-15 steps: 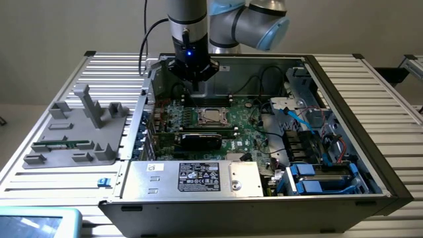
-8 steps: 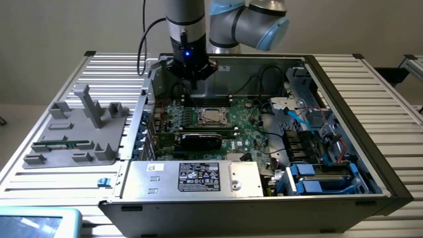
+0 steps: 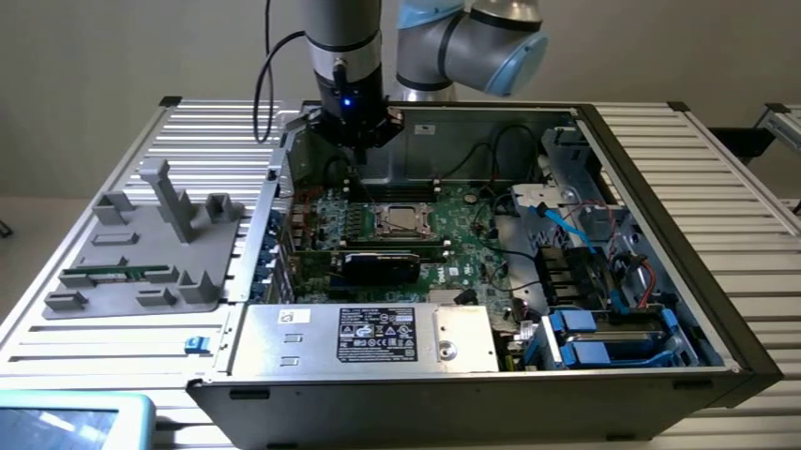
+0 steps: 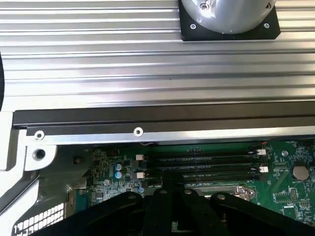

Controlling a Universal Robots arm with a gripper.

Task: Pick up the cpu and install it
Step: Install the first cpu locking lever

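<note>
A ribbed aluminium table (image 3: 701,187) under a plain pale wall carries an open desktop computer case (image 3: 501,389) lying on its side, its motherboard (image 3: 470,246) facing up.

The gripper (image 3: 360,148) hangs over the far part of the board, close to the case's back wall. Its jaws are closed. In the wrist view the black fingers (image 4: 189,202) meet at the gripper (image 4: 172,195) with nothing between them. Right past the fingertips run the long black memory slots (image 4: 206,164), all without sticks, and beyond them the case's dark edge and the ribbed table top. A coin cell battery (image 4: 299,172) sits on the green board off to one side of the slots.

The cpu (image 3: 400,221) lies apart from the gripper, nearer the camera in the exterior view. It is a silvery square with a tan edge, set flat inside the metal socket frame (image 3: 374,223) in the middle of the board. Just in front of the socket a black expansion card (image 3: 382,265) stands across the board, and in front of that is the grey power supply (image 3: 363,337) with its label. Blue drive caddies (image 3: 595,342) fill the corner on the exterior view's right.

Outside the case, on the exterior view's left, a grey plastic fixture (image 3: 169,202) rests on the table with a green memory stick (image 3: 119,275) lying in one of its holders. The grey and blue arm (image 3: 470,47) rises behind the case.
</note>
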